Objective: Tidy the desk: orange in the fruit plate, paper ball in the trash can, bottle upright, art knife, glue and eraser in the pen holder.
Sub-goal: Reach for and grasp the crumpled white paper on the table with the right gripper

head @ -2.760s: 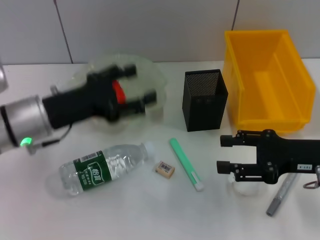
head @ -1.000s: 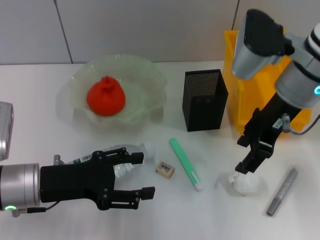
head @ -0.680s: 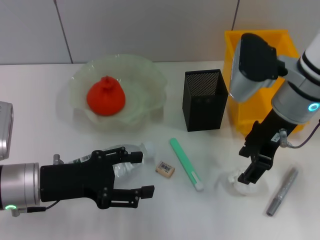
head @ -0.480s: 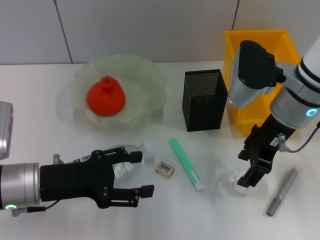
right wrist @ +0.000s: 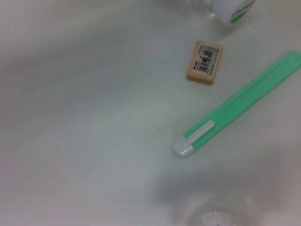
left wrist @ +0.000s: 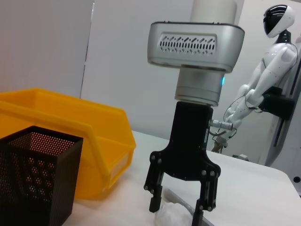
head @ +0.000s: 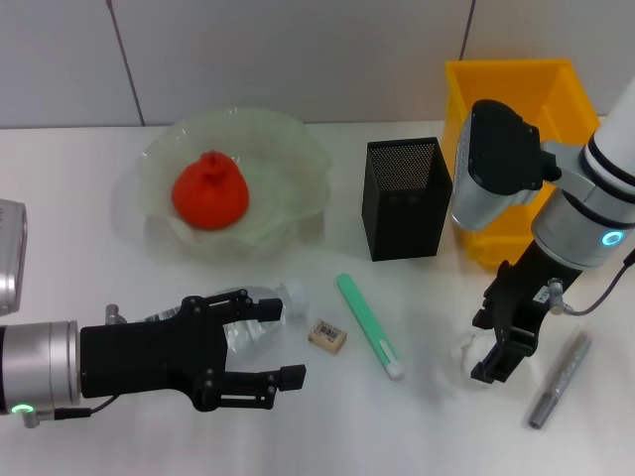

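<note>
The orange [head: 209, 190] sits in the pale-green fruit plate [head: 298, 144]. The bottle [head: 250, 335] lies on its side. My left gripper [head: 282, 343] is open, hovering above it. My right gripper [head: 484, 349] points down, open, and straddles the paper ball [head: 459, 349]. In the left wrist view that gripper [left wrist: 176, 212] has its fingers apart over the paper ball [left wrist: 168, 218]. The eraser [head: 327, 335] lies beside a green stick with a white tip [head: 369, 325]. A grey metallic stick [head: 559, 382] lies at the right. I cannot tell which stick is the knife and which the glue.
The black mesh pen holder [head: 407, 198] stands at the back centre, and the yellow trash can [head: 526, 149] is right of it, just behind my right arm. In the right wrist view I see the eraser [right wrist: 204, 62], the green stick [right wrist: 240, 103] and the bottle cap [right wrist: 233, 9].
My left gripper left the orange in the plate and moved down to the bottle. Over the last second my right gripper has lowered onto the paper ball.
</note>
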Robot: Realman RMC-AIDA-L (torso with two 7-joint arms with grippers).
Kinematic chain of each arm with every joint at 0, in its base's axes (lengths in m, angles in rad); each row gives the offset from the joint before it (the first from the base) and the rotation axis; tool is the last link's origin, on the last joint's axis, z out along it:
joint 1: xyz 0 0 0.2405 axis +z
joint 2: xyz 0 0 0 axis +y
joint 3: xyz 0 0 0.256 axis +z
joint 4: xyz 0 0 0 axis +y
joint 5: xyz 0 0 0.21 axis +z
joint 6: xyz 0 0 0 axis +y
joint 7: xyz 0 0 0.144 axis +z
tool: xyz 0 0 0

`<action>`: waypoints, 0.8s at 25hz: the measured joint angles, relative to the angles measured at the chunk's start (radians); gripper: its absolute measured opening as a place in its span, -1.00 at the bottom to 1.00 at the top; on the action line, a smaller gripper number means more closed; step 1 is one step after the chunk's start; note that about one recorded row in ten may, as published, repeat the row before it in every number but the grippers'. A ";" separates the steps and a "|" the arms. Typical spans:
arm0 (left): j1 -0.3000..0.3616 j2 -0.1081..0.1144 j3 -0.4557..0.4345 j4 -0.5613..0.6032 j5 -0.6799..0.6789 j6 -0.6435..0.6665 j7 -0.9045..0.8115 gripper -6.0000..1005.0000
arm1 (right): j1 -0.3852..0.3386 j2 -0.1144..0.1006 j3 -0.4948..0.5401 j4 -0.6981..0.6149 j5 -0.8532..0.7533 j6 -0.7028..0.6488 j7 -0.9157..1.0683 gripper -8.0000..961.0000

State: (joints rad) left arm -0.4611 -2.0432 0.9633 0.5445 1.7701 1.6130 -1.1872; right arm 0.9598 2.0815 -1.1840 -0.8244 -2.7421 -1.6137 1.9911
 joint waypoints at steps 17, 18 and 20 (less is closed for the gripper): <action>-0.007 0.000 0.000 0.000 0.000 -0.004 0.005 0.68 | 0.001 0.000 -0.029 0.048 -0.006 0.063 -0.011 0.42; -0.008 0.000 0.000 0.000 0.000 -0.004 0.005 0.68 | 0.001 0.000 -0.029 0.048 -0.006 0.063 -0.011 0.40; -0.009 -0.001 0.000 0.000 -0.002 -0.009 0.006 0.68 | 0.001 0.000 -0.034 0.048 -0.007 0.065 -0.011 0.38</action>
State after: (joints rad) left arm -0.4700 -2.0441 0.9634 0.5446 1.7685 1.6044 -1.1815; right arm 0.9603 2.0815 -1.2178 -0.7760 -2.7487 -1.5489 1.9803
